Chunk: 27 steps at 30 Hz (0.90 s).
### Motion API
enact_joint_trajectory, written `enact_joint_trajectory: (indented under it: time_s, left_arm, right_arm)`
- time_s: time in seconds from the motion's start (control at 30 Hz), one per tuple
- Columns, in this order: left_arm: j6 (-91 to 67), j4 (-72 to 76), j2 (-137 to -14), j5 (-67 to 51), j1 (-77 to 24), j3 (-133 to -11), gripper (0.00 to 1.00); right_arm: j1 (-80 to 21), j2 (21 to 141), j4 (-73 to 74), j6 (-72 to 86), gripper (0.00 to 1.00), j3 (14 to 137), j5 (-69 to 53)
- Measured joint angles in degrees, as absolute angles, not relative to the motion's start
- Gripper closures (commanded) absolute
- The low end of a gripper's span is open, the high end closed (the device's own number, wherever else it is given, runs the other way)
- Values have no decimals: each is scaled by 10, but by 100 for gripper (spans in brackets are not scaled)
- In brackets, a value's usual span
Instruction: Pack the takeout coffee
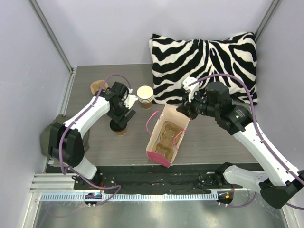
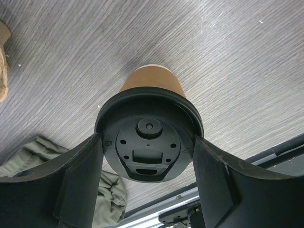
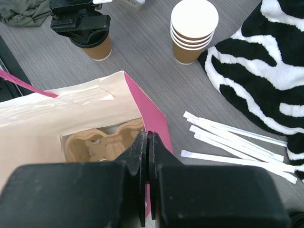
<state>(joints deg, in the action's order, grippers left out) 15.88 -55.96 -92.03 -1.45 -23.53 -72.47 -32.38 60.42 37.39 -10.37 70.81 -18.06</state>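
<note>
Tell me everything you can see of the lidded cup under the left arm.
The cup is kraft-brown paper, tapered, and stands upright on the grey table. It is left of the bag and apart from it. A round black plastic lid with a sip hole caps it. The left fingers clasp the lid's rim from both sides, and nothing else touches it. Its contents are hidden.

The left arm stretches forward; the left gripper points down, clamping a lid. The right gripper pinches a bag rim, closed.
</note>
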Motion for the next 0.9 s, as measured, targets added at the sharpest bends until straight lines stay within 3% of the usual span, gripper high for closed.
enact_joint_trajectory:
  time_s: [0.23,0.37,0.5,0.63,0.9]
  left_arm:
    - [154,-564,-914,-15,-235,-729,44]
    - [154,-582,-919,-25,-235,-746,46]
    - [154,-630,-919,-55,-235,-790,46]
    - [160,-678,-904,-105,-235,-884,46]
    - [189,-741,-850,-243,-231,-1066,46]
  right_arm:
    - [-324,604,374,-104,99,708,-180]
    - [-324,604,374,-104,96,708,-176]
    - [-324,604,375,-102,84,710,-172]
    - [-324,604,375,-101,65,713,-170]
    - [-324,604,375,-99,53,722,-166]
